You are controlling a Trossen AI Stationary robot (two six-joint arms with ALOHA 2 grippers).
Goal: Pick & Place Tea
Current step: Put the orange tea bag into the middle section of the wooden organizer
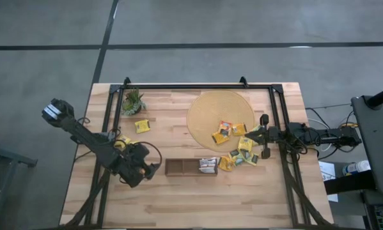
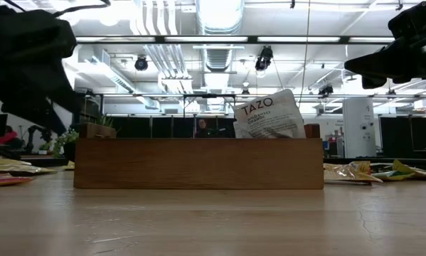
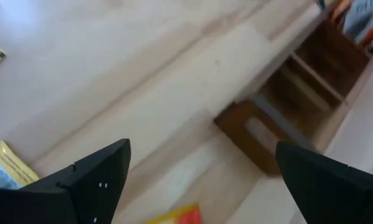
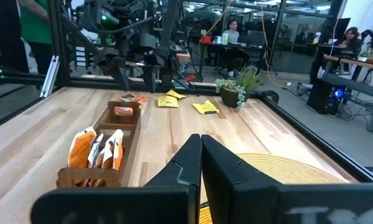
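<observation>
The tea lies in small yellow and orange sachets: some on the round woven mat (image 1: 204,105), a heap (image 1: 241,153) at its near edge, and loose ones (image 1: 141,126) near the left arm. A few sachets (image 4: 98,149) stand in the right end of the dark brown tray (image 1: 186,167), and its left end is empty. My left gripper (image 3: 202,186) hangs open, slanting down just off the tray's left end (image 3: 254,134), nothing between its fingers; an orange-yellow sachet (image 3: 174,215) lies on the table below it. My right gripper (image 4: 202,142) waits shut at the mat's right edge.
A small green plant (image 1: 132,102) stands at the far left corner inside the black frame (image 1: 197,85) that rims the table. Bare wood lies along the near edge (image 1: 197,204). People sit at desks in the room beyond the table.
</observation>
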